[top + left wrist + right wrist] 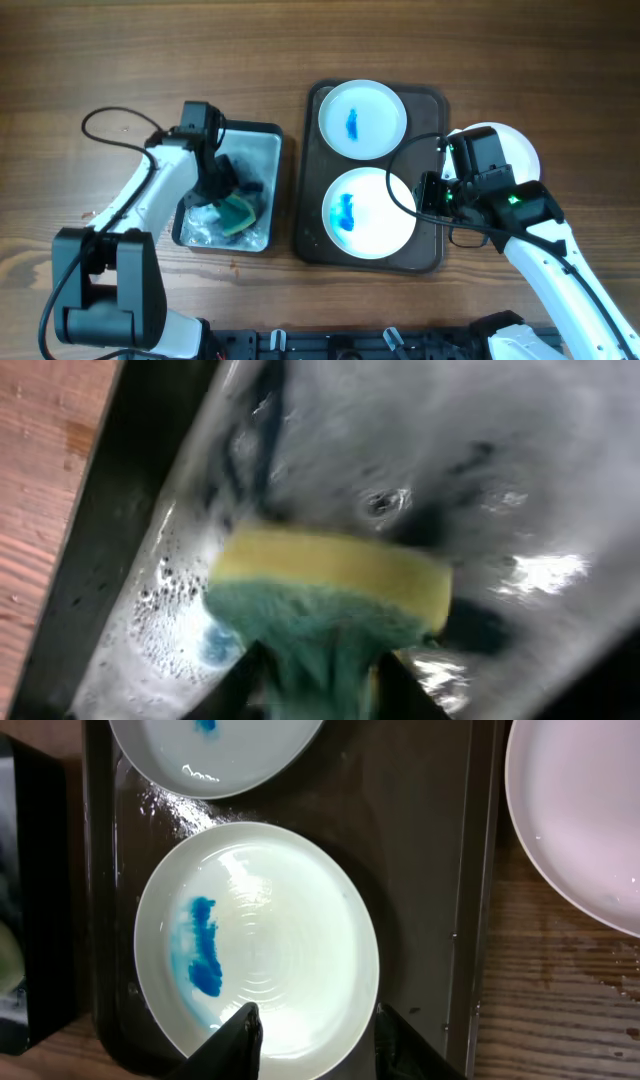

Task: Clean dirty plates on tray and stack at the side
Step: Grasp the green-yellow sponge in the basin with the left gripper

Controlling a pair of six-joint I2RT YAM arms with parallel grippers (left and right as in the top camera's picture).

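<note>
Two white plates lie on the dark brown tray. The far plate and the near plate each carry a blue smear. A third white plate rests on the table right of the tray, partly under my right arm. My right gripper is open and hovering over the near plate, its rim below the gap between the fingers. One finger is over the plate, the other over the tray. My left gripper is partly open around a yellow-green sponge inside the grey metal tray.
The grey metal tray is wet and foamy, with dark smears on its floor. Its dark rim stands close to the brown tray's left side. Bare wooden table surrounds both trays. The left wrist view is blurred.
</note>
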